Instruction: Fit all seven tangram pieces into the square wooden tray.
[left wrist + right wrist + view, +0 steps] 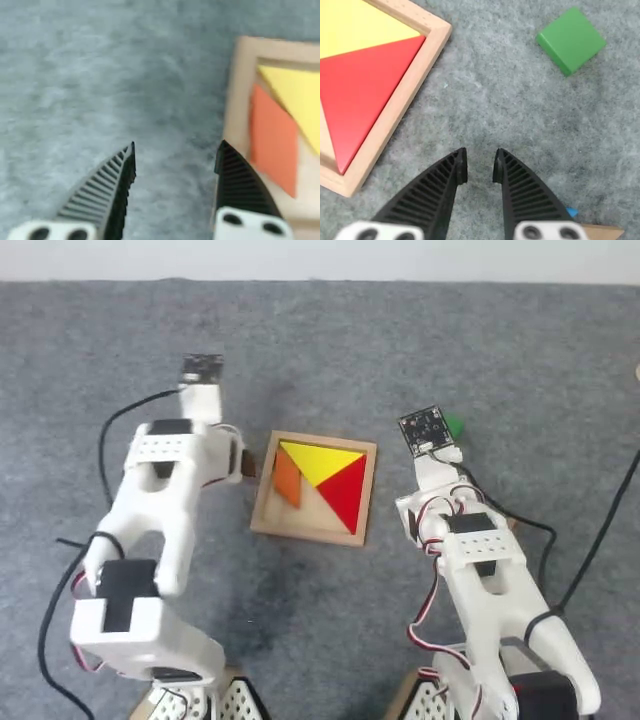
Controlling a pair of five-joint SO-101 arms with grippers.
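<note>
Grey felt covers the table (330,350). At the left, the left gripper (175,145) hangs over bare felt just beside the tray's left rim, jaws wide apart and empty. The square wooden tray (308,532) lies between the two arms. Inside it an orange piece (287,480) sits by the left wall, a yellow triangle (318,462) along the far wall and a red triangle (346,494) along the right wall. Right of the tray, the right gripper (479,152) hovers over felt, jaws narrowly parted, holding nothing. Beyond it lies a green square (571,40), apart from the tray.
</note>
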